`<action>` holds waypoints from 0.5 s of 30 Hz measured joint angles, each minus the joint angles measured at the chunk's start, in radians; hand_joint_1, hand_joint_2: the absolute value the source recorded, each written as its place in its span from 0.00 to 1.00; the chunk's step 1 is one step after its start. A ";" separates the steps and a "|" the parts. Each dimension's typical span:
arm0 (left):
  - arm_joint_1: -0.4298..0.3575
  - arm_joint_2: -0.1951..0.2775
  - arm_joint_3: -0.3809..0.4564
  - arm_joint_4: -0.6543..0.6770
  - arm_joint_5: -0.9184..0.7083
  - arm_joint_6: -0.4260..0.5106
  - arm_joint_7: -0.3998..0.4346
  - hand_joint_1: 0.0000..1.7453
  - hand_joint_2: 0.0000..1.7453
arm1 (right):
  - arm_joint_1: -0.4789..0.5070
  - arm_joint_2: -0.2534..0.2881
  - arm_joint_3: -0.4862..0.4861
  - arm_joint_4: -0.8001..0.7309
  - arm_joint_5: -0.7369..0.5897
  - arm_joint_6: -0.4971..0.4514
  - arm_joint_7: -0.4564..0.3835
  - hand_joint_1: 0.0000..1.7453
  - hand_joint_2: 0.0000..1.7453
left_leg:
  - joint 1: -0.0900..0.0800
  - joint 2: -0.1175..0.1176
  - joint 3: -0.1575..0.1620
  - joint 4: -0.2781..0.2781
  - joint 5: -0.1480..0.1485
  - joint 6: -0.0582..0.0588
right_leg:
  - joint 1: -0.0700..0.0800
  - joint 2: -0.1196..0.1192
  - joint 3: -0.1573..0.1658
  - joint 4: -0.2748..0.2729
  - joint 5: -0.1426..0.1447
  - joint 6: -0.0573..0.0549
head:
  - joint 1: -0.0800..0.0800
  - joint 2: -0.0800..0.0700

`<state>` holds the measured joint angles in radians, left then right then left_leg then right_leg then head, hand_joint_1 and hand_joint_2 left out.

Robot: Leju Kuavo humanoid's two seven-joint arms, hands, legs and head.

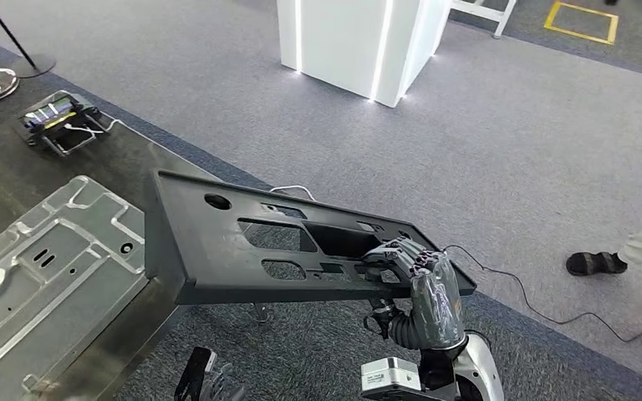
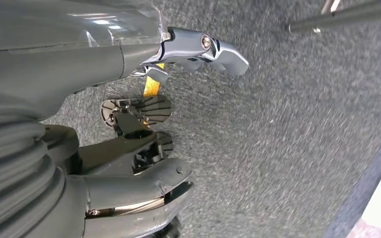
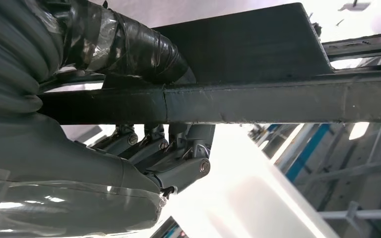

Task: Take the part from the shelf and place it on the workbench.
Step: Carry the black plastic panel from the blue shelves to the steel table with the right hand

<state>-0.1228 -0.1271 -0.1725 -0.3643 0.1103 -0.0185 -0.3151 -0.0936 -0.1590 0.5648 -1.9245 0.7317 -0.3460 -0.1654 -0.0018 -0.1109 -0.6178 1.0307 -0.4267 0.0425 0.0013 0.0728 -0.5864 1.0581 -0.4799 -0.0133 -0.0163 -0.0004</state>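
Head view shows the right hand (image 1: 414,271) rising from the lower edge on a bent silver arm, wrist cover upright, its dark fingers (image 1: 397,255) curled over the near long edge of the part (image 1: 242,242). That part is a long dark grey panel with a raised rim, a round hole near its far end and several rectangular cut-outs along its middle. The hand holds it close to one end, so most of the panel reaches out to the left, tilted with its far end higher, above the edge of the workbench (image 1: 0,180) and the grey carpet (image 1: 510,150). In the right wrist view the same hand (image 3: 144,148) clamps the panel's edge (image 3: 278,101): the thumb, wrapped in black tape, lies on one face and the fingers (image 3: 178,171) press the other.

Low in the head view, the left hand (image 1: 209,380) hangs beside the workbench. In the left wrist view it (image 2: 178,104) holds nothing, thumb and fingers (image 2: 213,49) apart, over the carpet.

On the workbench lie a pressed silver metal panel (image 1: 42,276) just left of the held part, and farther back a small device with a lit screen (image 1: 54,117). Beyond stand a white pillar with light strips (image 1: 359,42); at the right edge a person's sandalled foot (image 1: 593,263) rests on the carpet by a thin cable (image 1: 535,305).
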 joint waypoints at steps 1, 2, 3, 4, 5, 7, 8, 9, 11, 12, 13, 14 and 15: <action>0.001 -0.001 0.001 0.000 0.000 0.000 0.000 0.00 1.00 | 0.000 0.000 -0.001 0.000 0.000 0.000 0.000 1.00 1.00 | 0.003 -0.010 -0.003 0.000 0.002 -0.004 | 0.002 0.010 0.010 -0.023 0.003 -0.004 | 0.000 0.000; 0.002 -0.001 0.002 0.000 0.000 0.000 0.000 0.00 1.00 | -0.001 0.000 -0.002 0.000 0.000 0.000 0.000 1.00 1.00 | 0.005 -0.021 -0.005 -0.002 0.004 -0.010 | 0.004 0.004 0.013 -0.028 0.002 -0.005 | 0.000 0.000; 0.003 -0.001 0.003 0.000 0.000 -0.001 0.000 0.00 1.00 | -0.002 0.000 -0.002 0.000 0.000 0.000 0.000 1.00 1.00 | 0.005 -0.029 -0.007 -0.004 0.006 -0.016 | 0.003 -0.009 0.016 -0.035 0.005 -0.006 | 0.001 0.000; 0.004 -0.001 0.004 0.000 0.001 -0.001 0.000 0.00 1.00 | -0.003 0.000 -0.003 -0.001 0.000 0.000 0.000 1.00 1.00 | 0.004 -0.021 -0.009 -0.001 0.003 -0.021 | 0.001 -0.021 0.021 -0.045 0.009 -0.008 | 0.001 0.000; 0.003 0.000 0.006 0.000 0.001 -0.002 0.000 0.00 1.00 | -0.003 0.000 -0.003 -0.001 0.000 0.000 0.000 1.00 1.00 | 0.001 0.001 -0.017 0.013 -0.008 -0.024 | -0.002 -0.035 0.027 -0.056 0.014 -0.011 | 0.000 0.000; 0.000 0.000 0.010 0.000 0.001 -0.003 0.000 0.00 1.00 | -0.003 0.000 -0.003 -0.002 -0.001 0.000 0.000 1.00 1.00 | 0.001 0.066 -0.057 0.102 -0.062 -0.031 | -0.005 -0.066 0.035 -0.071 0.020 -0.015 | -0.002 0.000; -0.002 0.000 0.011 0.000 0.002 -0.003 0.000 0.00 1.00 | -0.002 0.000 -0.003 -0.002 -0.002 -0.001 0.000 1.00 1.00 | 0.003 0.085 -0.088 0.167 -0.095 -0.036 | -0.005 -0.081 0.035 -0.072 0.020 -0.017 | -0.003 0.000; -0.002 0.001 0.012 0.000 0.002 -0.003 0.000 0.00 1.00 | -0.001 0.000 -0.003 -0.002 -0.002 0.000 0.000 1.00 1.00 | 0.007 0.094 -0.115 0.226 -0.119 -0.042 | -0.005 -0.097 0.035 -0.071 0.018 -0.016 | -0.003 0.000; 0.001 0.001 0.013 0.000 0.003 -0.003 0.001 0.00 1.00 | 0.000 0.000 -0.003 -0.002 -0.002 0.000 0.000 1.00 1.00 | 0.013 0.104 -0.126 0.254 -0.114 -0.052 | -0.006 -0.126 0.036 -0.067 0.013 -0.012 | -0.003 0.000; 0.002 0.002 0.013 0.000 0.003 -0.003 0.001 0.00 1.00 | 0.000 0.000 -0.003 -0.002 -0.002 0.000 0.000 1.00 1.00 | 0.016 0.112 -0.101 0.211 -0.086 -0.055 | -0.007 -0.139 0.037 -0.063 0.009 -0.008 | -0.003 0.000; 0.002 0.002 0.013 0.000 0.003 -0.003 0.001 0.00 1.00 | 0.000 0.000 -0.003 -0.002 -0.002 0.000 0.000 1.00 1.00 | 0.018 0.128 -0.062 0.139 -0.054 -0.057 | -0.009 -0.152 0.039 -0.059 0.004 -0.004 | -0.003 0.000; 0.001 0.003 0.013 0.000 0.003 -0.003 0.001 0.00 1.00 | 0.000 0.000 -0.003 -0.002 -0.002 0.000 0.000 1.00 1.00 | 0.016 0.148 -0.026 0.074 -0.032 -0.056 | -0.007 -0.163 0.040 -0.054 -0.002 0.002 | -0.003 0.000; 0.000 0.003 0.013 0.000 0.003 -0.003 0.001 0.00 1.00 | 0.000 0.000 -0.003 -0.002 -0.002 0.000 0.000 1.00 1.00 | 0.015 0.162 0.000 0.026 -0.018 -0.051 | -0.006 -0.173 0.042 -0.049 -0.007 0.008 | -0.003 0.000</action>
<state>-0.1230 -0.1243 -0.1591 -0.3643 0.1135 -0.0217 -0.3144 -0.0941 -0.1595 0.5615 -1.9268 0.7294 -0.3464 -0.1654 0.0127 0.0508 -0.6177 1.0570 -0.4447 -0.0082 -0.0047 -0.0997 -0.5447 1.0088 -0.4873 -0.0055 -0.0193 -0.0004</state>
